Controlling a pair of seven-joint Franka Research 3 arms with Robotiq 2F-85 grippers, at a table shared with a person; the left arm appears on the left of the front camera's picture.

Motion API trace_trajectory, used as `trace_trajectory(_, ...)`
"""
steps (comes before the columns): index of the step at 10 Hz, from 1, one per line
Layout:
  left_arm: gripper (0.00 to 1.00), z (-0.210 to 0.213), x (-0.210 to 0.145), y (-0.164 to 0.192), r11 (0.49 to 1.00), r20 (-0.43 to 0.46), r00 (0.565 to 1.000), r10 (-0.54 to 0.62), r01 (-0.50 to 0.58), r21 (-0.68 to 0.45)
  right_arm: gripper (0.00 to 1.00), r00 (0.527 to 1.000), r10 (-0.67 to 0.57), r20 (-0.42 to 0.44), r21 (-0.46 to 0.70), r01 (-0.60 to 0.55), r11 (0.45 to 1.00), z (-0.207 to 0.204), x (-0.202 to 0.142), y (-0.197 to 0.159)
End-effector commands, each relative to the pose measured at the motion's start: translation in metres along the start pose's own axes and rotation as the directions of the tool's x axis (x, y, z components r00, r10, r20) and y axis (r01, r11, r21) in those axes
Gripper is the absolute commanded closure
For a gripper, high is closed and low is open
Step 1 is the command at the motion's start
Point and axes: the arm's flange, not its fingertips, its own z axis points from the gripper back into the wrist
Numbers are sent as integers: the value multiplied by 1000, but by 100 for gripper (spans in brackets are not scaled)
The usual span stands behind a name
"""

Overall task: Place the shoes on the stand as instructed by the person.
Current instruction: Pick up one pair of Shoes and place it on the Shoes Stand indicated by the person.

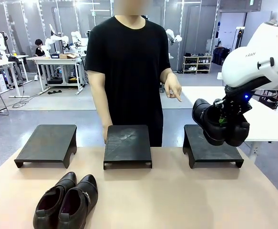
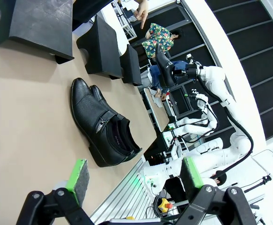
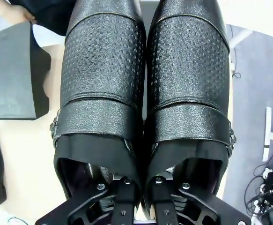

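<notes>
Right pincer, at the frame's right, is clamped on a pair of black buckle-strap shoes above the rightmost black stand; left pincer gapes wide, empty.

Bright, even overhead indoor light in all views. In the front view the tabletop is evenly lit. Soft shadows sit under the stands and beside the loose shoes, whose toes carry small highlights. The left wrist view bends straight lines toward its corners. In the right wrist view the lifted shoes are sharp, with glare whitening the upper right corner.
</notes>
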Motion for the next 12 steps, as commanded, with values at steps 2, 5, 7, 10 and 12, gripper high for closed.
trace_trajectory(2, 0, 1, 0, -1, 1000, 1, 1000, -4, 4, -2, 92, 1000, -9, 4, -42, 9, 999, -21, 26, 5)
trace_trajectory(5, 0, 1, 0, -1, 1000, 1, 1000, -4, 4, -2, 92, 999, -51, 8, -88, 51, 995, -48, 53, 13)
trace_trajectory(7, 0, 1, 0, -1, 1000, 1, 1000, -4, 4, -2, 92, 997, -79, 6, -96, 79, 992, -65, 64, 15)
trace_trajectory(10, 0, 1, 0, -1, 1000, 1, 1000, -4, 4, -2, 92, 995, -105, 1, -108, 104, 989, -92, 75, 10)
trace_trajectory(12, 0, 1, 0, -1, 1000, 1, 1000, -4, 4, -2, 92, 994, -111, -16, -117, 108, 987, -108, 77, 6)
